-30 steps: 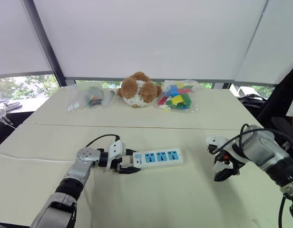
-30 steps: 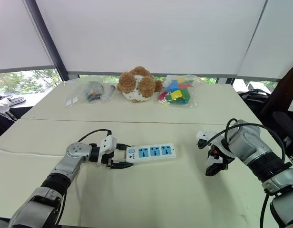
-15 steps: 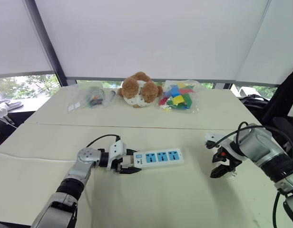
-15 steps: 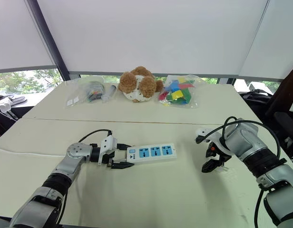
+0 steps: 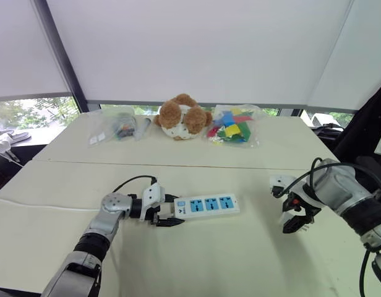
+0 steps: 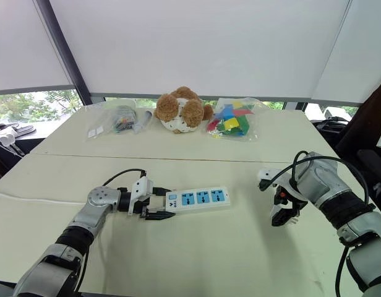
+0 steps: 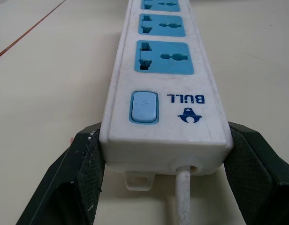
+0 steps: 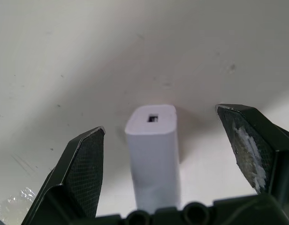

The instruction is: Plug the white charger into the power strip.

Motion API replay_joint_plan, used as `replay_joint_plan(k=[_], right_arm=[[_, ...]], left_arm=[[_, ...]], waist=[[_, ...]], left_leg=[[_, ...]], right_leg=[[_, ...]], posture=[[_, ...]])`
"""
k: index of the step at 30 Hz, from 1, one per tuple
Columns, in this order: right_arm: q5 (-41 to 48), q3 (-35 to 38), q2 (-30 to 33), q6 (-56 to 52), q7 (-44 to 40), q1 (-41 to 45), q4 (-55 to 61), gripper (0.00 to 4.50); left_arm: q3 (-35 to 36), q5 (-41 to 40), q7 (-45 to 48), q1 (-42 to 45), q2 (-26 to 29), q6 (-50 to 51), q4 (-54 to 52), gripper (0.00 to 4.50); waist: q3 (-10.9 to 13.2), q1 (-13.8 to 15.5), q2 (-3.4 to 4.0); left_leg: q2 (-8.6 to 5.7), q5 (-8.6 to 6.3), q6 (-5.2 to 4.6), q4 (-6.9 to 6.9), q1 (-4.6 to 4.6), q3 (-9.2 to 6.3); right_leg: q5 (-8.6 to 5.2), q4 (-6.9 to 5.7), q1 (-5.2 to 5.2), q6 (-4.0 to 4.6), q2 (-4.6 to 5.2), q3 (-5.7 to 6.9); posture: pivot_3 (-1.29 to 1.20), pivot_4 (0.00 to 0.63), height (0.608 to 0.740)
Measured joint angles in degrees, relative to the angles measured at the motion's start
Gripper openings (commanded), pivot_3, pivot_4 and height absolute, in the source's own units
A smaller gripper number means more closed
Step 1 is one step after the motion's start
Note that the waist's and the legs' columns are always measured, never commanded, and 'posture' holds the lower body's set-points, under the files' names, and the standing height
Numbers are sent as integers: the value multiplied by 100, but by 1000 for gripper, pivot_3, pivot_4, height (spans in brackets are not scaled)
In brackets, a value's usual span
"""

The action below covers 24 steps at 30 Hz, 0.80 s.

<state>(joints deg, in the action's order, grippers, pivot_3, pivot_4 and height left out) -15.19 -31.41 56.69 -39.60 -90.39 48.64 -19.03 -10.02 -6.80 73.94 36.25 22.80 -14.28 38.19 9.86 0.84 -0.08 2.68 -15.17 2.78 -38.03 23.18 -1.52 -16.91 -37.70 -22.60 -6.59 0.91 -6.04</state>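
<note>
STATE: right gripper (image 5: pixel 294 223) jaws apart, straddling white charger (image 8: pixel 153 154) on tabletop (image 5: pixel 209 266) | left gripper (image 5: pixel 167 218) jaws clamped on power strip (image 5: pixel 206 205) | HANDLING: charger likely light, rigid, slick; grip its flat sides.

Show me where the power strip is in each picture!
Left eye view: power strip in the middle.
Right eye view: the middle, too.
Left wrist view: between the fingers, stretching away.
Shared landmark: left end effector clamping its switch end.
</note>
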Motion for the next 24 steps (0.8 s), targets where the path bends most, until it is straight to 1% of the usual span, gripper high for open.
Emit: replay_joint_plan(k=[1,3,4,7,8,9,10,15,18,21,23,24], right_arm=[[-11,-7,-2,-2,-16,11,-19,4152],[-37,-62,-2,-28,-76,58,-80,3642],[-41,-87,-1,-40,-77,70,-98,3281],[-141,-192,-2,21,-109,109,-150,1966],[-155,-233,1,58,-119,121,-165,1276],[-160,-264,2,73,-124,126,-169,854],[-162,-304,12,123,-126,145,-179,760],[-200,-332,18,336,-149,158,-226,760],[-167,-230,3,563,-92,139,-266,760],[347,431,-246,617,94,74,-257,760],[1001,1284,-641,667,408,69,-238,760],[1233,1565,-766,705,512,67,-179,760]], left_arm=[[0,0,-1,-2,-2,0,-3,2973],[0,0,-13,-12,-10,0,-10,2973],[0,0,-14,-12,-11,0,-9,2973],[0,0,-23,-14,-16,0,-8,2973],[0,0,-25,-14,-18,0,-8,2973],[0,0,-27,-13,-20,0,-8,2973],[0,0,-31,-13,-24,1,-8,2973],[0,0,-44,-14,-39,6,-11,2973],[0,0,-39,-3,-35,32,-16,2973],[4,-10,56,76,-19,264,-12,2973],[-4,-8,226,228,-33,474,88,2973],[-11,-6,294,290,-36,510,153,2973]], waist=[[0,0,0],[0,2,0],[0,2,0],[-1,3,1],[-1,3,1],[-1,4,1],[-1,4,2],[-1,8,2],[-1,2,2],[-1,-11,3],[1,-12,2],[1,-9,1]], left_leg=[[0,0,0,0,0,0],[-3,0,0,0,0,0],[-3,0,0,0,0,0],[-4,0,0,0,0,-1],[-4,0,0,0,0,-1],[-4,0,0,0,0,-1],[-4,0,0,0,0,-1],[-7,0,0,0,0,-2],[-7,0,0,0,0,-2],[-7,0,0,0,2,-2],[-7,0,0,0,9,-7],[-7,0,0,0,13,-8]], right_leg=[[0,2,1,0,1,0],[0,4,3,0,3,0],[0,4,3,0,3,0],[0,5,3,0,4,0],[0,5,4,0,4,0],[0,5,4,0,4,0],[0,5,4,0,4,0],[0,11,9,0,6,1],[0,14,9,0,6,0],[1,14,7,-1,5,0],[1,14,4,-2,3,2],[2,14,0,-3,3,3]], posture=[[0,150,739],[0,150,739],[0,150,739],[0,150,739],[0,150,739],[0,150,739],[0,150,739],[0,150,739],[0,150,739],[0,150,739],[0,150,739],[0,150,739]])
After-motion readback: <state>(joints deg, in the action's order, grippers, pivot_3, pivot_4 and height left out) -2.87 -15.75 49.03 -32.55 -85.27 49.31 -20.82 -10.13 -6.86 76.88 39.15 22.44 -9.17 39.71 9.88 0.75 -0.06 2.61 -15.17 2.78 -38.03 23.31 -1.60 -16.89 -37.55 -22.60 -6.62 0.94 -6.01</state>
